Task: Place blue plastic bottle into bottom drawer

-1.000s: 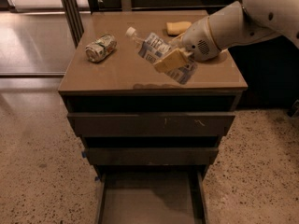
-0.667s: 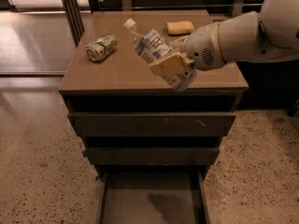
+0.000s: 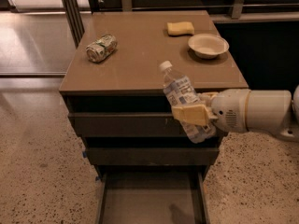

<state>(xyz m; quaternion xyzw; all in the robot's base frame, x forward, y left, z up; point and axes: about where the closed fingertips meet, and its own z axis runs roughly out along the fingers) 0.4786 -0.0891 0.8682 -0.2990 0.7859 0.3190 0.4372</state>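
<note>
My gripper (image 3: 195,115) is shut on the blue plastic bottle (image 3: 179,91), a clear bottle with a blue-and-white label and white cap. It holds the bottle tilted, cap up and to the left, in the air in front of the cabinet's upper drawer fronts. The bottom drawer (image 3: 150,200) is pulled open below, a flat grey tray; the bottle hangs above its right part. My white arm reaches in from the right edge.
On the cabinet top (image 3: 140,59) lie a crushed green-and-white can (image 3: 101,48) at the left, a yellow sponge (image 3: 181,28) and a white bowl (image 3: 208,45) at the back right. Speckled floor surrounds the cabinet; a metal post (image 3: 70,8) stands behind left.
My gripper has carried the bottle off the cabinet top, forward and down past the front edge, to a spot above the open drawer. The bowl is now uncovered.
</note>
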